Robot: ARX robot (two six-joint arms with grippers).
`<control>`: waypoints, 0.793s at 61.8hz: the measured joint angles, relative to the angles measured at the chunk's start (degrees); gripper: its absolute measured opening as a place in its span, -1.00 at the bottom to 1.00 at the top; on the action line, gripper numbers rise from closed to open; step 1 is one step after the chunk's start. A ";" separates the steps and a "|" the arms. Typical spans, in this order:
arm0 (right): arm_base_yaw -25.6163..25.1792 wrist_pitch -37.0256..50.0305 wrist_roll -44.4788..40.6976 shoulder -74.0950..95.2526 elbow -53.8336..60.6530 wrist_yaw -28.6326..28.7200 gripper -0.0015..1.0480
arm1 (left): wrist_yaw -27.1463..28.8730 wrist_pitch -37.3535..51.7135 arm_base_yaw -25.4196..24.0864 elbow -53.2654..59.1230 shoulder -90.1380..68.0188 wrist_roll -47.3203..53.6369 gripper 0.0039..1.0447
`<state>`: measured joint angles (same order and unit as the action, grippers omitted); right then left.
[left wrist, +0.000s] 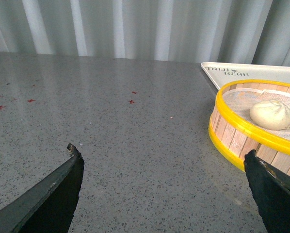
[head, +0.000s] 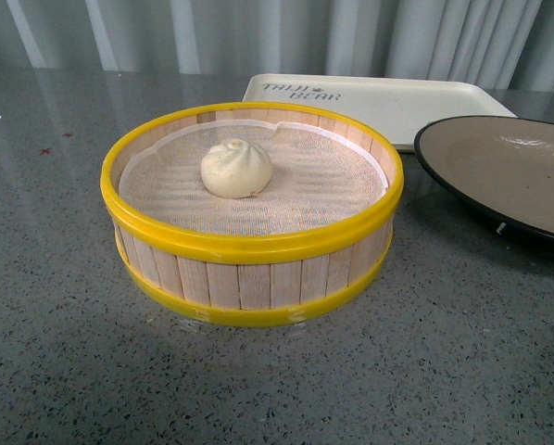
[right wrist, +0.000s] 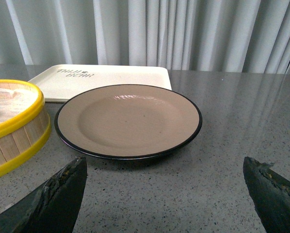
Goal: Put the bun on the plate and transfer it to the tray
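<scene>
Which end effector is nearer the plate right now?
Right. The right end effector sits just before the plate; the left end effector is beside the steamer basket, plate not in its view.

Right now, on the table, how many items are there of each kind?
bun: 1
steamer basket: 1
plate: 1
tray: 1
Total: 4

The pleated white bun (head: 236, 169) sits in a yellow-rimmed basket (head: 249, 278), with the black-rimmed plate (head: 509, 171) beside it and the cream tray (head: 388, 102) behind.
</scene>
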<state>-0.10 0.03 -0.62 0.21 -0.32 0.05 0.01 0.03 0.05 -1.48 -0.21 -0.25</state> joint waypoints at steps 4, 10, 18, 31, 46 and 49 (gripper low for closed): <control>0.00 0.00 0.00 0.00 0.00 0.00 0.83 | 0.00 0.00 0.00 0.00 0.00 0.00 0.88; 0.00 0.00 0.00 0.00 0.00 0.00 0.83 | 0.00 0.00 0.00 0.00 0.00 0.00 0.88; 0.00 0.00 0.00 0.00 0.00 0.00 0.83 | 0.00 0.00 0.00 0.00 0.00 0.00 0.88; 0.00 0.00 0.00 0.00 0.00 0.00 0.83 | 0.00 0.00 0.00 0.00 0.00 0.00 0.88; 0.00 0.00 0.00 0.00 0.00 0.00 0.83 | 0.00 0.00 0.00 0.00 0.00 0.00 0.88; 0.00 0.00 0.00 0.00 0.00 0.00 0.83 | 0.00 0.00 0.00 0.00 0.00 0.00 0.88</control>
<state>-0.10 0.03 -0.62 0.21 -0.32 0.05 0.01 0.03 0.05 -1.48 -0.21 -0.25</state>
